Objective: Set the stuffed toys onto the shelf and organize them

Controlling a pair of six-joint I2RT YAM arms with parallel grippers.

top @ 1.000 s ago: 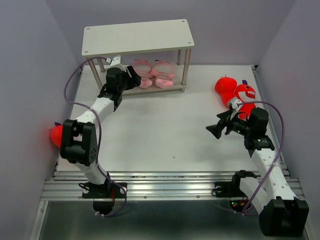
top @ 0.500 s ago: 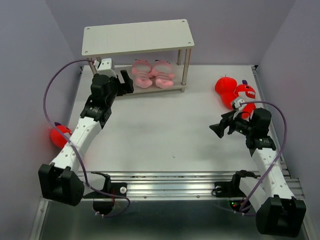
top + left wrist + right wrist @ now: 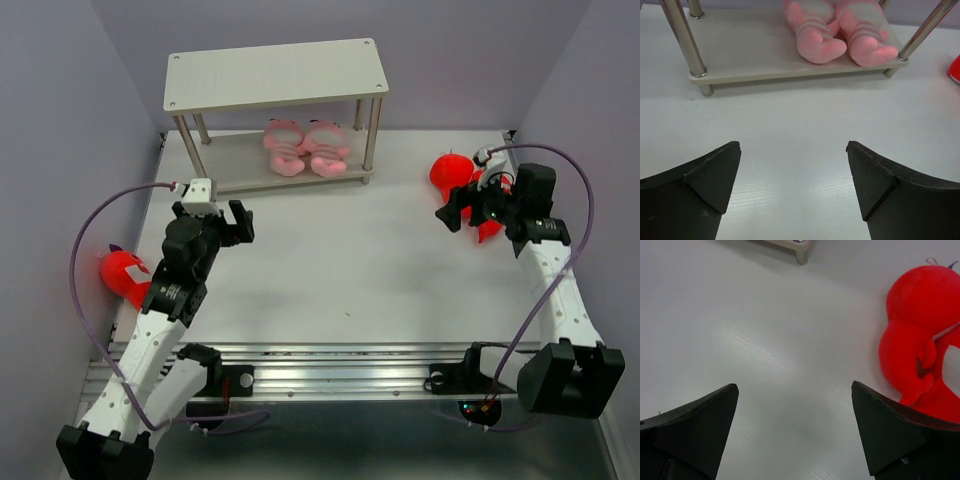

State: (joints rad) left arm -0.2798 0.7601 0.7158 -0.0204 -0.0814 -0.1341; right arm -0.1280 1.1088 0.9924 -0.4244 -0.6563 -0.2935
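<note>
Black left hand (image 3: 792, 146) spread wide, facing shelf (image 3: 750, 45) — right hand (image 3: 794, 386) likewise, beside red shark (image 3: 920, 300)

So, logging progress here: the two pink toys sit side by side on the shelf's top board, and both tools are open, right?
Not quite. The two pink toys sit side by side on the shelf's lower board, as the left wrist view shows. The left tool and right tool are open.

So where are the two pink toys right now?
In the overhead view the two pink toys lie side by side on the lower board of the shelf, toward its right end, at the far side of the table.
</note>
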